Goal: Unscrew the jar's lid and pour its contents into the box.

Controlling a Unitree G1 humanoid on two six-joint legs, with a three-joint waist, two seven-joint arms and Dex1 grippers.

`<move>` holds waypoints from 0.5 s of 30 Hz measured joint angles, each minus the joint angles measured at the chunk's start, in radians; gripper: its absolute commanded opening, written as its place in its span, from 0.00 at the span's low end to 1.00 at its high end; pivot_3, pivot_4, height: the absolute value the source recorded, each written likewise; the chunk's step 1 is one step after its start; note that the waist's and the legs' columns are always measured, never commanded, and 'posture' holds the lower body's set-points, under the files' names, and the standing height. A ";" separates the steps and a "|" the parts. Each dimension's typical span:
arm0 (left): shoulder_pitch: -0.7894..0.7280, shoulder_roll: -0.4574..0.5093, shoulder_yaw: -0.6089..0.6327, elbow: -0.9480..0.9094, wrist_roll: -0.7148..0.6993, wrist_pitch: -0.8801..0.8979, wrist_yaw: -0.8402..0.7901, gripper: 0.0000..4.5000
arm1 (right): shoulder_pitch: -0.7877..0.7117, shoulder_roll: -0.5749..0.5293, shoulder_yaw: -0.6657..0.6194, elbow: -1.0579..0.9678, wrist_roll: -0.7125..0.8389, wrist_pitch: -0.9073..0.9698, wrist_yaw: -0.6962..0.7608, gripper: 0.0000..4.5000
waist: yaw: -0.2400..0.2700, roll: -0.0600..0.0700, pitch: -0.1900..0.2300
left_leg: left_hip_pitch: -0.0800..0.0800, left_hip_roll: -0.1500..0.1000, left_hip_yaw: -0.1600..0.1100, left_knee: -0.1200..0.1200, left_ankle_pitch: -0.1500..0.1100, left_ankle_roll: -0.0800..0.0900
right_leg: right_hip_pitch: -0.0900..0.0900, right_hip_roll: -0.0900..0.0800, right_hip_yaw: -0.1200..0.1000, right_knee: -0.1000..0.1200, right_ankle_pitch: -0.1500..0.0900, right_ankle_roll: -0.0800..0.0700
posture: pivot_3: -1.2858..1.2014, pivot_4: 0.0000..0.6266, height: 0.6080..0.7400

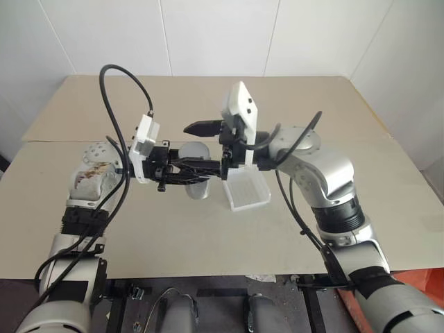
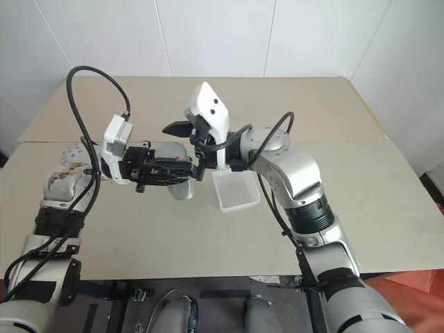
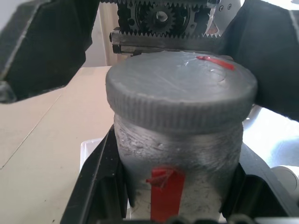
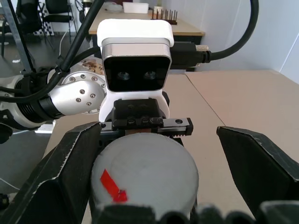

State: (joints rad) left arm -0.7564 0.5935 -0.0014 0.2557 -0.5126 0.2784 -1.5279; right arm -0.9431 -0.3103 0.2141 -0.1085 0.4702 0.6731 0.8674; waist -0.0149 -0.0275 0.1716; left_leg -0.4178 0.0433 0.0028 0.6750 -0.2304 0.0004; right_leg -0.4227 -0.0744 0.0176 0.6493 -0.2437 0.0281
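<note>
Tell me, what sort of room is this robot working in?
Probably a lab or office workroom: a plain beige table against white walls, and beyond it office chairs and another desk bearing small items.

Open room flanks the lid (image 4: 142, 179) between the right tool's (image 4: 154, 163) spread fingers — the left tool (image 1: 182, 171) blocks beyond.

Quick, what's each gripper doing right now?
Left gripper: shut on the small grey red-labelled jar.
Right gripper: open, jaws either side of the round grey lid.
</note>
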 measured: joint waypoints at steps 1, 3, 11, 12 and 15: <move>0.004 0.004 0.001 0.000 0.000 0.002 0.000 0.44 | 0.009 -0.007 -0.005 -0.001 0.006 -0.004 0.006 1.00 | 0.000 0.000 0.000 | 0.000 0.000 0.000 0.000 0.000 0.000 | 0.000 0.000 0.000 0.000 0.000 0.000 | 0.52 0.24 1.00; 0.013 0.010 0.005 0.000 0.000 0.007 0.004 0.44 | 0.025 -0.025 -0.014 -0.002 0.018 -0.009 0.017 1.00 | 0.000 0.000 0.000 | 0.000 0.000 0.000 0.000 0.000 0.000 | 0.000 0.000 0.000 0.000 0.000 0.000 | 0.52 0.24 1.00; 0.032 0.030 0.018 -0.028 -0.007 0.009 -0.014 0.44 | 0.079 -0.128 -0.119 -0.005 0.025 -0.014 0.015 1.00 | 0.003 0.000 0.000 | 0.000 0.000 0.000 0.000 0.000 0.000 | 0.000 0.000 0.000 0.000 0.000 0.000 | 0.52 0.24 1.00; 0.034 0.031 0.019 -0.034 -0.007 0.009 -0.015 0.44 | 0.088 -0.135 -0.125 -0.007 0.025 -0.014 0.016 1.00 | 0.002 0.000 0.000 | 0.000 0.000 0.000 0.000 0.000 0.000 | 0.000 0.000 0.000 0.000 0.000 0.000 | 0.52 0.24 1.00; 0.049 0.031 0.021 -0.048 -0.010 0.009 -0.013 0.44 | 0.122 -0.151 -0.133 -0.016 0.027 -0.014 0.023 1.00 | -0.002 0.000 0.000 | 0.000 0.000 0.000 0.000 0.000 0.000 | 0.000 0.000 0.000 0.000 0.000 0.000 | 0.52 0.24 1.00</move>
State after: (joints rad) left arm -0.7076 0.6242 0.0196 0.2073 -0.5224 0.2879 -1.5412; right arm -0.8210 -0.4613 0.0806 -0.1243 0.4969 0.6590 0.8908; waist -0.0173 -0.0275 0.1717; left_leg -0.4179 0.0434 0.0029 0.6748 -0.2304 0.0004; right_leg -0.4228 -0.0743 0.0179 0.6492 -0.2437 0.0281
